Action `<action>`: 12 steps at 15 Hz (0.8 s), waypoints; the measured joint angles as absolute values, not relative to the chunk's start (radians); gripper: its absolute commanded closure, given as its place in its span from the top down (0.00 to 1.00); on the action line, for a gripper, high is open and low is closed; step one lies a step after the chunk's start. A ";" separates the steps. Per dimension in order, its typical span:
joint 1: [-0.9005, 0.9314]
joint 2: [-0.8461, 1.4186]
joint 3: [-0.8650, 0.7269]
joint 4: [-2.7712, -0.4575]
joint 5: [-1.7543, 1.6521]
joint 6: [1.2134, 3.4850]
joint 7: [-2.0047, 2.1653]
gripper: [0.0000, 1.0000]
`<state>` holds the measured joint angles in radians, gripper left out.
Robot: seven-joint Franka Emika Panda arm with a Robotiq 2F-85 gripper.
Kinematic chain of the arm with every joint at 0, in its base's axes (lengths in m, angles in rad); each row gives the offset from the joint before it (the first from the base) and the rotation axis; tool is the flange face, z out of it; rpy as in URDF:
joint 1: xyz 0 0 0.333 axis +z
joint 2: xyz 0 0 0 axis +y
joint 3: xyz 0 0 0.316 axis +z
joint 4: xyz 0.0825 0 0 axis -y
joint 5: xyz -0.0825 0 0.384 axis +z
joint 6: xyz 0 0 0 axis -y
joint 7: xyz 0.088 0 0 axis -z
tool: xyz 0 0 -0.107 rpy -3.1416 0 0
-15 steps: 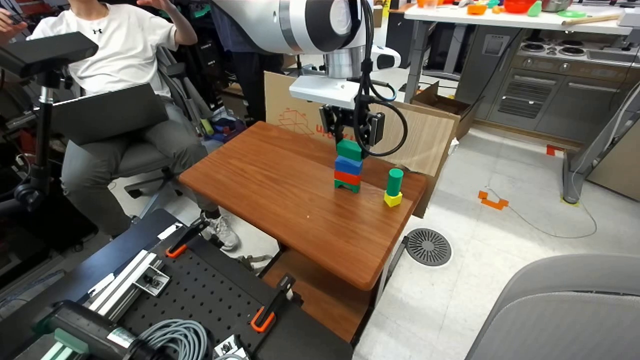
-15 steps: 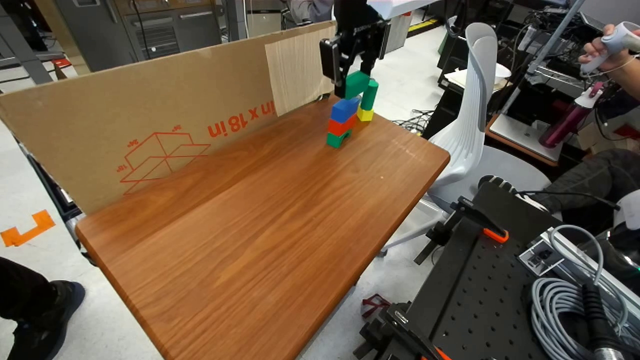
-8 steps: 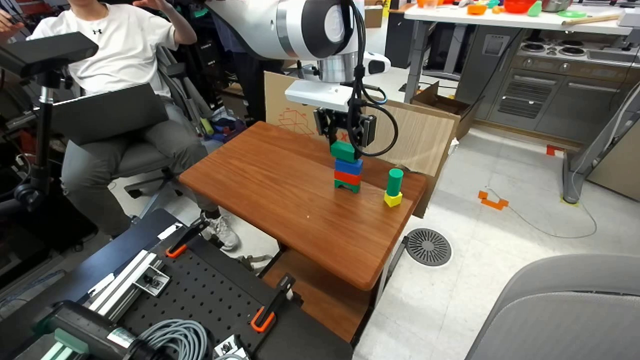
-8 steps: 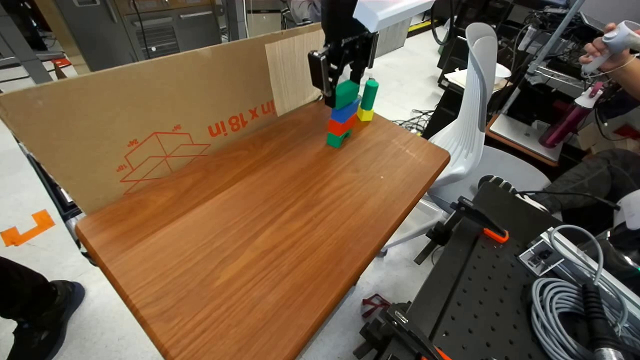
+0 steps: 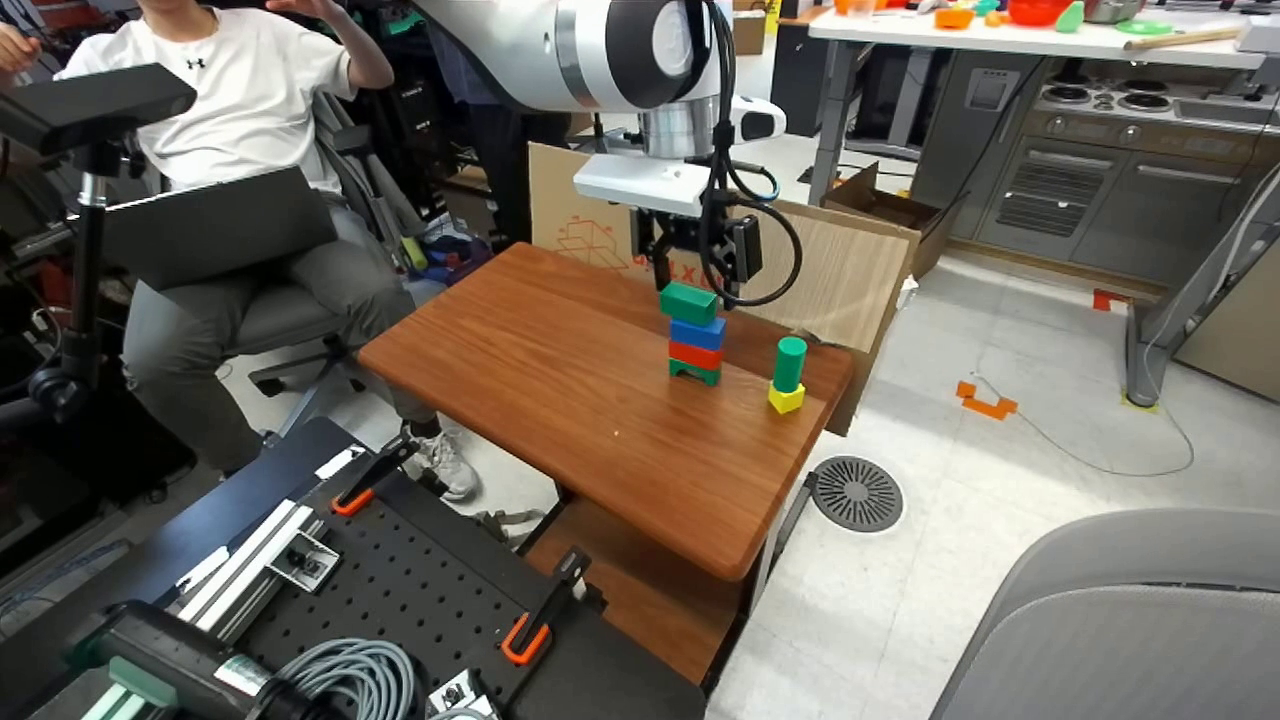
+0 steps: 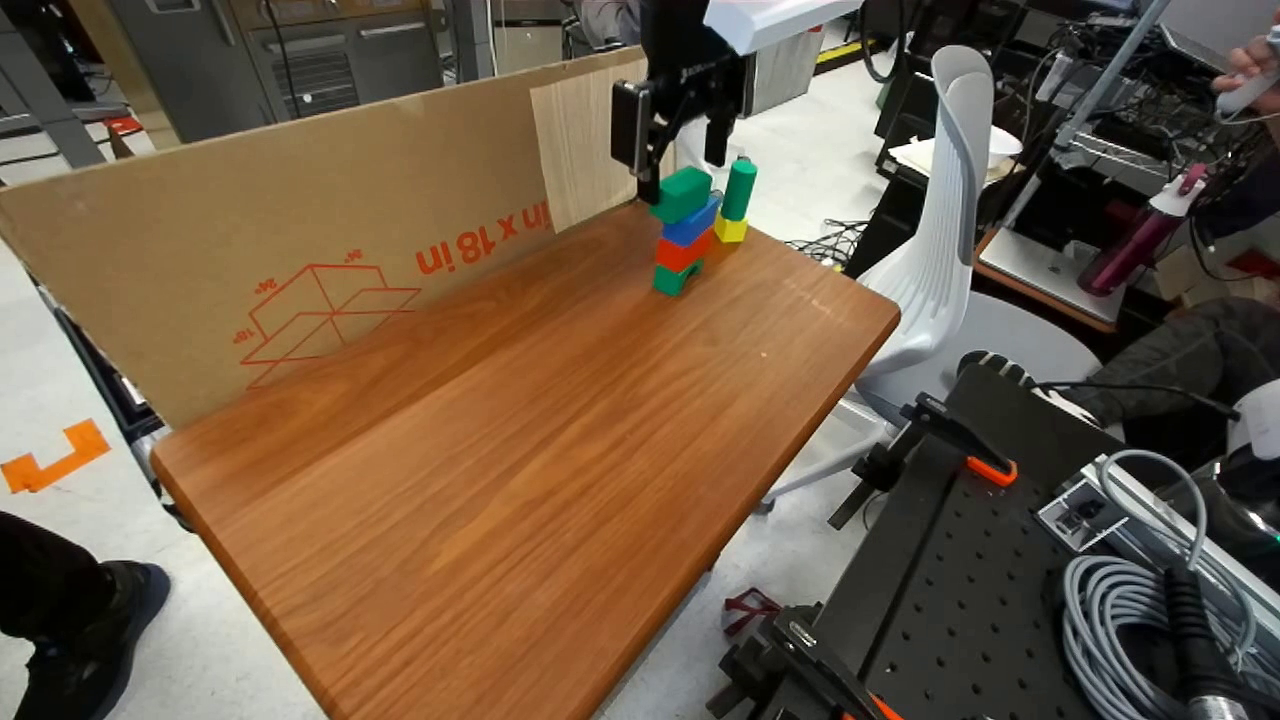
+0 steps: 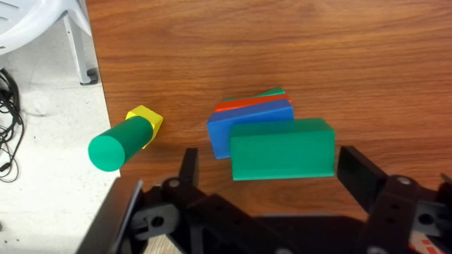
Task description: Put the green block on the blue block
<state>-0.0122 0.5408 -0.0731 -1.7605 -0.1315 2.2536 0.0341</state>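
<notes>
In an exterior view, by your desk's [image 5: 560,380] far edge, the green block [image 5: 688,304], flanked by your spread fingers [image 7: 360,176], rests off-centre on the blue block [image 5: 697,333], over a red block [image 5: 695,354] and green arch [image 5: 694,368]. Near the right corner, a green cylinder [image 5: 790,364] tops a yellow block [image 5: 786,399].
</notes>
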 measured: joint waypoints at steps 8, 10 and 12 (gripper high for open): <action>-0.021 0.378 -0.062 -1.838 -0.094 2.249 -0.018 1.00; -0.025 0.293 -0.051 -1.903 -0.061 2.226 -0.060 1.00; -0.025 0.211 -0.045 -1.970 -0.040 2.185 -0.073 1.00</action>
<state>-0.0247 0.2114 -0.0452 -1.9701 -0.0400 2.1851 -0.0729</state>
